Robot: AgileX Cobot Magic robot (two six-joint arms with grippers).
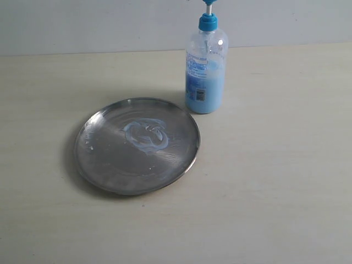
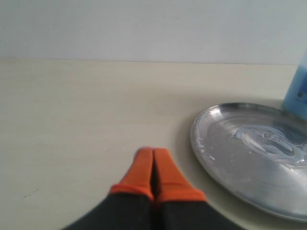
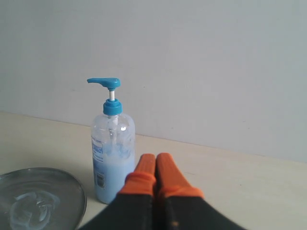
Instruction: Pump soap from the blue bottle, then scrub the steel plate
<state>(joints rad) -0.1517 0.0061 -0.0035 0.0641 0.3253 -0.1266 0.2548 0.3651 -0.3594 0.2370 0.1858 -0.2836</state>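
The steel plate (image 1: 110,159) lies flat on the table, with a whitish-blue swirl of soap (image 1: 146,135) smeared near its middle. The blue bottle (image 1: 205,71) stands upright just behind the plate's far right rim, its pump head cut off by the top of the exterior view. Neither arm shows in the exterior view. In the left wrist view my left gripper (image 2: 153,152) is shut and empty, orange fingertips pressed together, beside the plate (image 2: 216,153). My right gripper (image 3: 155,157) is also shut and empty, well away from the bottle (image 3: 112,158), whose pump head (image 3: 104,82) stands raised.
The pale wooden table (image 1: 286,181) stretches out on all sides of the plate and bottle. A plain light wall (image 1: 82,22) rises behind the table's far edge.
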